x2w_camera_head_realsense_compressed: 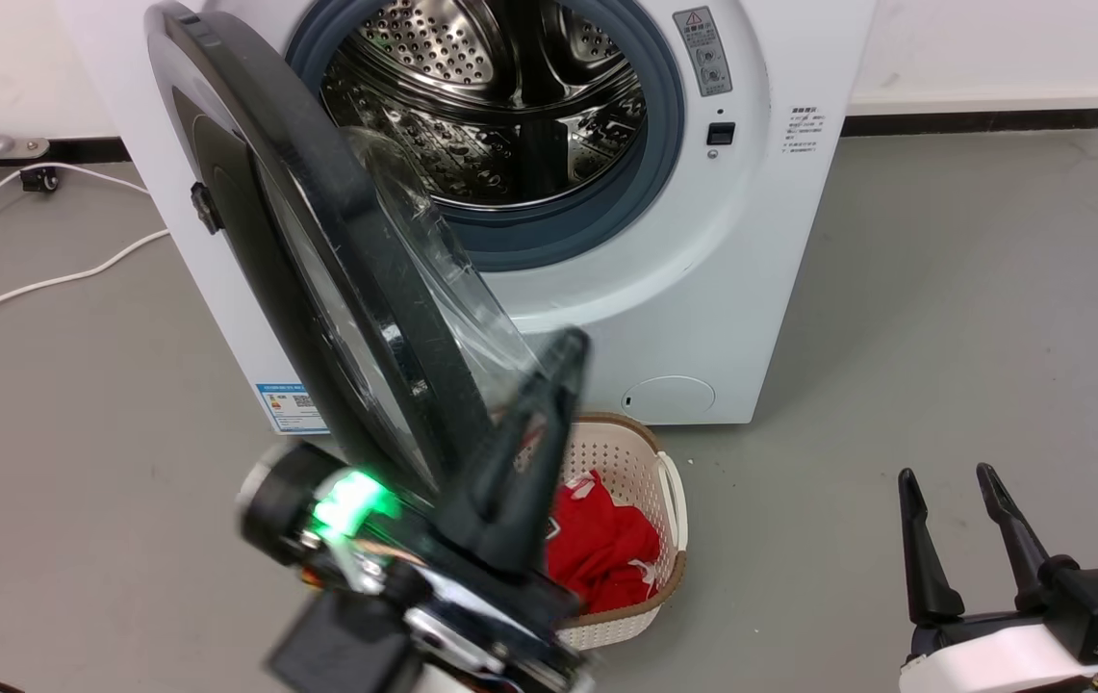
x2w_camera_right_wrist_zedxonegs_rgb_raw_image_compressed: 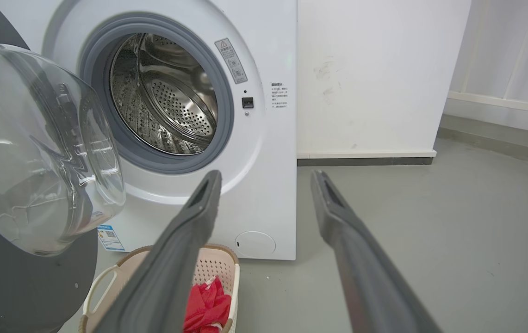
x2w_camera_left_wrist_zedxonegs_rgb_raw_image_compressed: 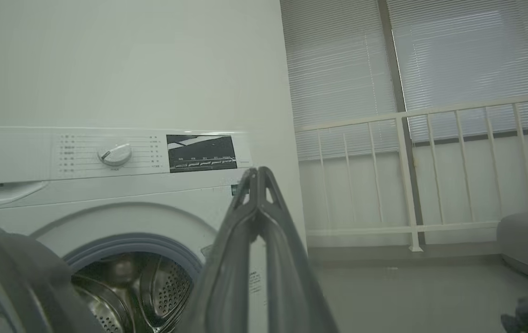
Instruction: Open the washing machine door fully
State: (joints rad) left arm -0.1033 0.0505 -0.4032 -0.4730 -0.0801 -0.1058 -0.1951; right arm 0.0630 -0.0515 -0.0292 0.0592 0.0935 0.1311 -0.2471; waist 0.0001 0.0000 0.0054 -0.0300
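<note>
Two dark fingers of our left gripper point(x2w_camera_head_realsense_compressed: 563, 361) are lying pressed together, clasping nothing. They are rising just beside the inner face of the washing machine door point(x2w_camera_head_realsense_compressed: 318, 241), near the lower edge of its clear glass bowl point(x2w_camera_head_realsense_compressed: 472, 298); whether they are touching it we are unable to tell. Our right gripper point(x2w_camera_head_realsense_compressed: 946, 472) is hanging well apart over the floor point(x2w_camera_head_realsense_compressed: 943, 318), its fingers spread and empty.

The door is standing roughly half open, attached at the left edge of the washing machine point(x2w_camera_head_realsense_compressed: 751, 241) front and jutting out toward us, leaving the steel drum point(x2w_camera_head_realsense_compressed: 491, 96) and grey gasket point(x2w_camera_head_realsense_compressed: 664, 144) exposed. A cream basket point(x2w_camera_head_realsense_compressed: 669, 481) holding red cloth point(x2w_camera_head_realsense_compressed: 606, 549) is sitting on the floor by the machine's lower front edge, under the door's free edge.

We are judging the job about half done, and weighing three risks:
- Closed fingers skidding off the glossy, curved bowl while pushing, so the door drifts back.
- Our left arm point(x2w_camera_head_realsense_compressed: 433, 616) knocking the basket below.
- A hard shove overdriving the door at the end of its swing.
</note>
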